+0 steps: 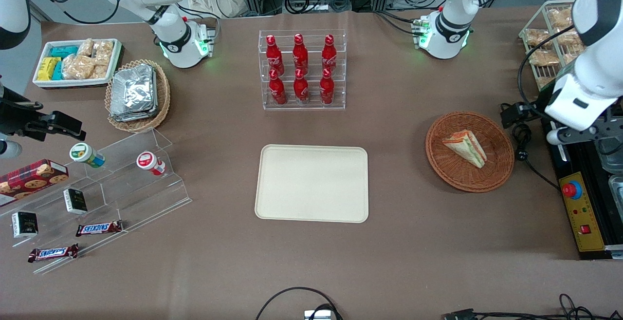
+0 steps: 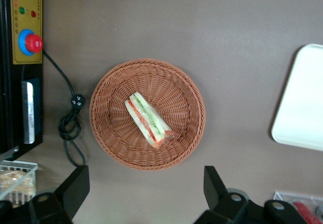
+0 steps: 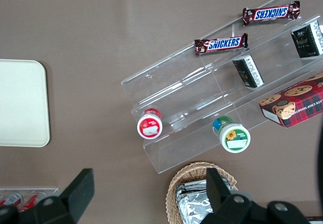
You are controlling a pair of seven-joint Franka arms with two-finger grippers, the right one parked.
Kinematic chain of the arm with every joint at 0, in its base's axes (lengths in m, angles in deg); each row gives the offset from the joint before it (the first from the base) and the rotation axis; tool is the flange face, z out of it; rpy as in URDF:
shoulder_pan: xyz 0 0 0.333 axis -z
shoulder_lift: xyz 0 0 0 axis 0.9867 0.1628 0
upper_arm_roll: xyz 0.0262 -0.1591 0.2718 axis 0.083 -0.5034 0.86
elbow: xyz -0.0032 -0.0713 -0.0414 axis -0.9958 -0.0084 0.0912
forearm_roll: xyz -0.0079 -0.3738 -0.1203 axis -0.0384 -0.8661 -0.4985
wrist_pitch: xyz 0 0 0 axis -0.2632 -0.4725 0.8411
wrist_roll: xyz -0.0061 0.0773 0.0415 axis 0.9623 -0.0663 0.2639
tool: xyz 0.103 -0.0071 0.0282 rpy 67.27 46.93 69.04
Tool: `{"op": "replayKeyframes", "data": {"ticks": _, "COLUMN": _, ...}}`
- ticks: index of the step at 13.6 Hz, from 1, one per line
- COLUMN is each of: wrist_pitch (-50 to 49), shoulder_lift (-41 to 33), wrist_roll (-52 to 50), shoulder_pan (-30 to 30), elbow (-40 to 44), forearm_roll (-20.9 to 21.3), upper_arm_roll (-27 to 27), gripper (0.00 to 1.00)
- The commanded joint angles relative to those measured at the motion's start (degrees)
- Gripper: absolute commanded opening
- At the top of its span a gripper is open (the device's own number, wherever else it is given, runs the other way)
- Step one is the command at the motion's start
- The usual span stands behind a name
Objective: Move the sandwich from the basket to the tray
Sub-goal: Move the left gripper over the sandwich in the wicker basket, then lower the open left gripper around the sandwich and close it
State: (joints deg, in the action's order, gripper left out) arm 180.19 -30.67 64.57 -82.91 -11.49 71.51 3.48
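The sandwich [image 1: 466,147] [image 2: 148,119], a white-bread wedge with green and orange filling, lies in the round reddish-brown basket [image 1: 496,174] [image 2: 113,143]. The cream tray [image 1: 311,213] [image 2: 303,108] lies flat with nothing on it, toward the parked arm's end of the table from the basket. My left gripper [image 2: 145,169] hangs open high above the table, just off the basket's rim. Nothing is between its black fingers [image 2: 78,181]. In the front view the arm's wrist [image 1: 579,101] is beside the basket, at the table's edge.
A black control box [image 1: 581,213] with a red button stands beside the basket, and a coiled black cable [image 1: 521,135] lies between them. A clear rack of red bottles [image 1: 301,69] stands farther from the front camera than the tray. A wire bin of bagged snacks [image 1: 547,42] sits near the arm's base.
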Motion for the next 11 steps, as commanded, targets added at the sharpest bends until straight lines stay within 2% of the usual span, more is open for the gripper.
{"op": "replayKeyframes", "data": {"ticks": 1, "wrist_pitch": 5.6, "shoulder_lift": -2.1, "wrist_roll": -5.8, "shoulder_pan": 0.4, "elbow": -6.7, "forearm_roll": 0.9, "upper_arm_roll": 0.2, "gripper": 1.00}}
{"op": "replayKeyframes", "data": {"ticks": 8, "wrist_pitch": 19.9, "shoulder_lift": -2.6, "wrist_roll": -21.2, "shoulder_pan": 0.7, "elbow": -19.7, "forearm_roll": 1.3, "upper_arm_roll": -1.0, "gripper": 1.00}}
{"op": "replayKeyframes", "data": {"ticks": 11, "wrist_pitch": 26.4, "shoulder_lift": -2.7, "wrist_roll": -23.7, "shoulder_pan": 0.7, "elbow": -25.2, "forearm_roll": 2.0, "upper_arm_roll": -1.1, "gripper": 1.00}}
